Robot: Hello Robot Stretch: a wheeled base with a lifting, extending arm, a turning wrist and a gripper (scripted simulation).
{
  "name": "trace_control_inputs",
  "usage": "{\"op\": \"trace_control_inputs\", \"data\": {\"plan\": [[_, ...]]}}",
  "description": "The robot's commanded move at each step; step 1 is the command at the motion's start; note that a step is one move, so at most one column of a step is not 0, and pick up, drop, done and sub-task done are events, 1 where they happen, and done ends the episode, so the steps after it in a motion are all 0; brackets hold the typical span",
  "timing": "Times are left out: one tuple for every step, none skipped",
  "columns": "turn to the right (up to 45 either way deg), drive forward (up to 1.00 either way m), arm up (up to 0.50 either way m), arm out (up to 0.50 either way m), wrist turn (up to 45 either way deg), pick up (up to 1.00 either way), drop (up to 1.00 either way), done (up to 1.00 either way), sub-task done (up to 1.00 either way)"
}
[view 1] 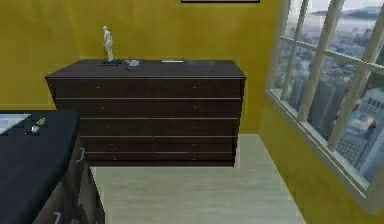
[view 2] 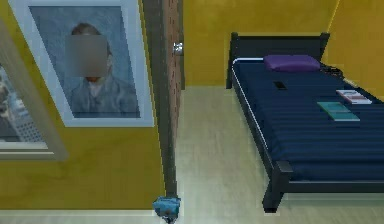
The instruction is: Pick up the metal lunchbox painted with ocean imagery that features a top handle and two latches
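nothing of its body discernible

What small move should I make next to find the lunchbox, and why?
Probably turn slightly toward the arm side: a teal-blue thing sits on the floor at the arm side view's bottom edge, perhaps the lunchbox. The dresser carries a white statuette and small items.

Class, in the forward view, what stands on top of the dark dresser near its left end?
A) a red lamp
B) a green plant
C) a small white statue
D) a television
C: a small white statue stands upright on the dresser, near the left end of its top.
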Motion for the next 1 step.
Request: {"op": "trace_control_inputs", "data": {"plan": [[0.0, 0.0, 0.08, 0.0, 0.0, 0.0, 0.0, 0.0, 0.0]]}}
